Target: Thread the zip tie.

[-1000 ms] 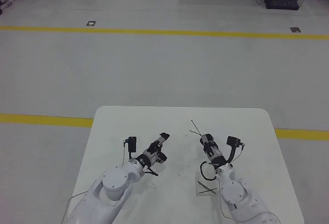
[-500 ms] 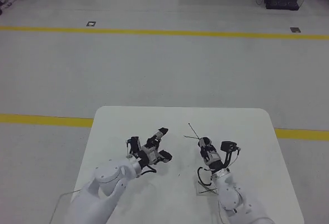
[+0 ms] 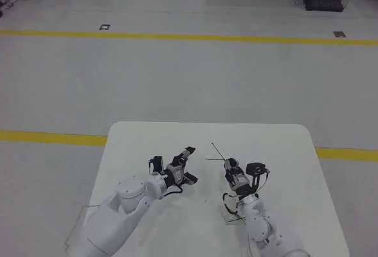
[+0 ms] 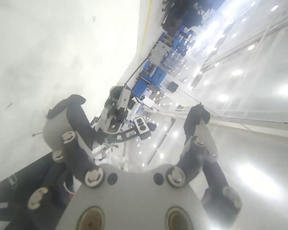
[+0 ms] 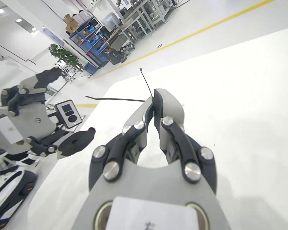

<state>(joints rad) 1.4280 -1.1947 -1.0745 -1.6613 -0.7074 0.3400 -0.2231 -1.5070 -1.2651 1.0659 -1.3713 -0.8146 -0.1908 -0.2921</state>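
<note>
Right tool [image 5: 153, 99] is clamped shut on the zip tie [image 5: 117, 100], pinching it mid-strap so both ends stick out past the fingertips. The head end is angled up and away, and the tail end runs sideways toward the left tool [image 3: 191, 163]. Left tool is wide open and holding nothing, sits near the right one facing it, not touching the tie; both are over the middle of the white table [image 3: 272, 138], with the tie carried in the tool rather than lying on it.

Left jaws wide, right jaws together.
</note>
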